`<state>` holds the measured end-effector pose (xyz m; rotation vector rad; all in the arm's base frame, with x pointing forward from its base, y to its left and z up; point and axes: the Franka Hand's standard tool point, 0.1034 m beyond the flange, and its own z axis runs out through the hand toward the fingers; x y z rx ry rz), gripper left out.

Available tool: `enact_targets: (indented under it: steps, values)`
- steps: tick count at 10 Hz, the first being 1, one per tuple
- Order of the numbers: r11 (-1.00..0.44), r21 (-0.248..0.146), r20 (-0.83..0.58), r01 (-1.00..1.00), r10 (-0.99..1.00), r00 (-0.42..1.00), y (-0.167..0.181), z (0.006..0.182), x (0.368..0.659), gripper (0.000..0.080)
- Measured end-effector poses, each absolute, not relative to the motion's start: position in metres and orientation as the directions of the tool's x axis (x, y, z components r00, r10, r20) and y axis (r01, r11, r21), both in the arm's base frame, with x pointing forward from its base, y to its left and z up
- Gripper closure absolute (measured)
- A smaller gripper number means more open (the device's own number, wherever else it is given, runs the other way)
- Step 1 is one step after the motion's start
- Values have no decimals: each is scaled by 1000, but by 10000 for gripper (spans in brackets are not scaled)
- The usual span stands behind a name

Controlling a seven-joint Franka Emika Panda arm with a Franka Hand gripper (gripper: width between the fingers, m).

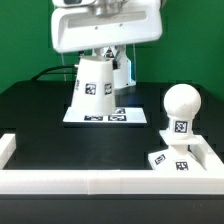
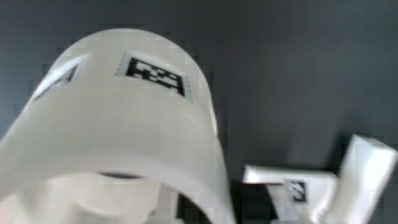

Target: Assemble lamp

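My gripper is shut on the white tapered shade at its narrow top end. It holds the shade tilted, just above the marker board. In the wrist view the shade fills most of the picture, with a tag on its side, and my gripper holds its wall at the rim. My fingers are mostly hidden there. The round bulb stands upright on its short tagged stem on the flat square base, at the exterior view's right front, well apart from the shade.
The marker board lies flat under and behind the shade; part of it shows in the wrist view. A low white wall runs along the front of the black table, with ends at both sides. A green backdrop stands behind.
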<state>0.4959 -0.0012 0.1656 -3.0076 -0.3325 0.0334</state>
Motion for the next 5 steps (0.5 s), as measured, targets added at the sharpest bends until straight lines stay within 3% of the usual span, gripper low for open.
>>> enact_targets:
  steps: [5]
  values:
    - [-981, -143, -44, 132, 140, 989, 58, 219, 530, 755]
